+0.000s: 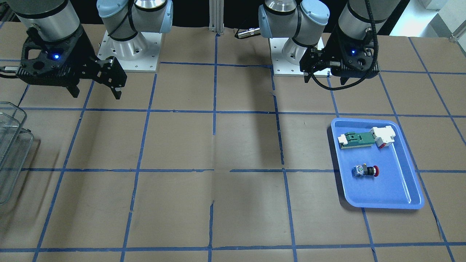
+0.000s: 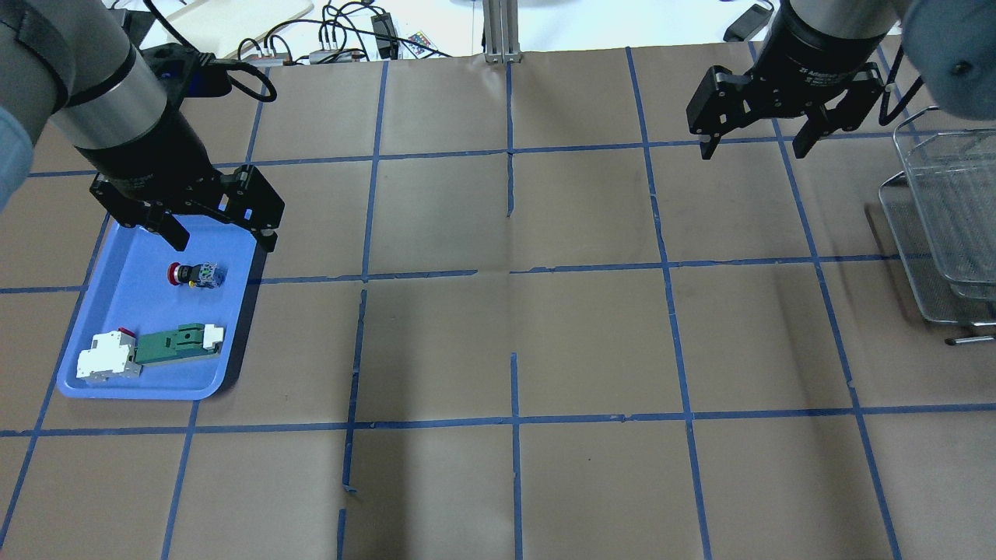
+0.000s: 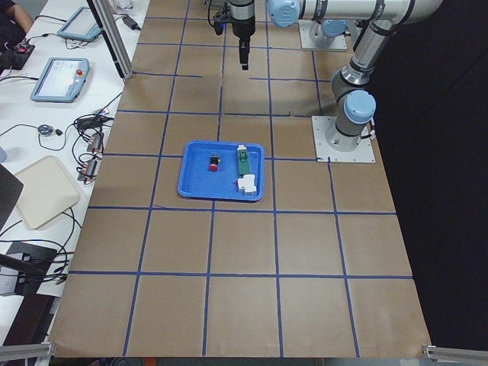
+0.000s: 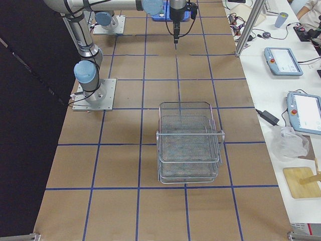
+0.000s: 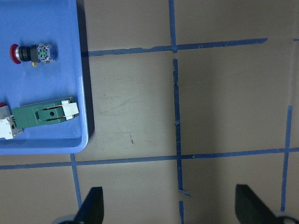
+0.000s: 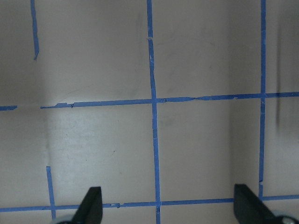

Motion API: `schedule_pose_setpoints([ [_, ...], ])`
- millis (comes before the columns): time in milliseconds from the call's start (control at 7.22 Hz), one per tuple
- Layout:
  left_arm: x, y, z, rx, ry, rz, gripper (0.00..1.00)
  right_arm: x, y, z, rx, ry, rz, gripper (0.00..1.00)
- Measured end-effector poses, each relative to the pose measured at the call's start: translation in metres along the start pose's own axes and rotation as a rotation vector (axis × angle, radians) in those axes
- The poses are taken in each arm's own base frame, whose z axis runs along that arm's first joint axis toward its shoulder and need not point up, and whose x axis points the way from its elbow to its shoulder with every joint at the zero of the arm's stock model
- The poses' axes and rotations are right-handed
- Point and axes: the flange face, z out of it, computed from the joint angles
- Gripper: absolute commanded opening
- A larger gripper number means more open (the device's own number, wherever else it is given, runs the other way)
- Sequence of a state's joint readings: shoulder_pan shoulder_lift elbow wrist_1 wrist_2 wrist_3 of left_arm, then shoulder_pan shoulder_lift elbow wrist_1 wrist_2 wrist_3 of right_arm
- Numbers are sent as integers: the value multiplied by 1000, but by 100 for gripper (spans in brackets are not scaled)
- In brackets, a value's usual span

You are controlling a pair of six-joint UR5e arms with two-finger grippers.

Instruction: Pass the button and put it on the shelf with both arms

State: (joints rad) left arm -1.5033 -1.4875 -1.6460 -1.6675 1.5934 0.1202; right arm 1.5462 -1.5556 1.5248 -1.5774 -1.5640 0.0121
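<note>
While the button (image 2: 194, 274) lies on its side in the upper half of the blue tray (image 2: 140, 311), at the left of the overhead view, its red cap points toward the frame's left edge and its pale block toward the right. Lower in that tray, a green-and-white part (image 2: 177, 344) and a white block (image 2: 109, 359) sit end to end. In the left wrist view the white block is cut off by the left edge, with just a sliver of its red tab showing.

Up above, the left gripper (image 2: 226, 243) hovers over the tray's upper right corner, fingers spread wide with nothing between them. The arm's dark body hides the tray's top edge from overhead.

Over at upper right, the right gripper (image 2: 753, 148) hangs with fingers spread too. Its wrist camera catches only two fingertips at the bottom, over the table (image 2: 513, 334) of brown paper and blue tape lines.

At the far right edge, the shelf (image 2: 941, 225) is chopped by the frame. Only the right-side view shows it whole, its wire levels stacked. Both grippers hang high above the table.
</note>
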Motion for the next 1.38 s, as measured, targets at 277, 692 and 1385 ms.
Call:
schedule_pose_setpoints([
  [277,-2,-3,0,7,-4,-12,100,0,0,0,0,0,0,100],
  [692,-57,-20,3,46,6,-220,100,0,0,0,0,1,1,100],
  [1385,-262,-36,48,94,112,-867,100,0,0,1,-2,1,1,100],
])
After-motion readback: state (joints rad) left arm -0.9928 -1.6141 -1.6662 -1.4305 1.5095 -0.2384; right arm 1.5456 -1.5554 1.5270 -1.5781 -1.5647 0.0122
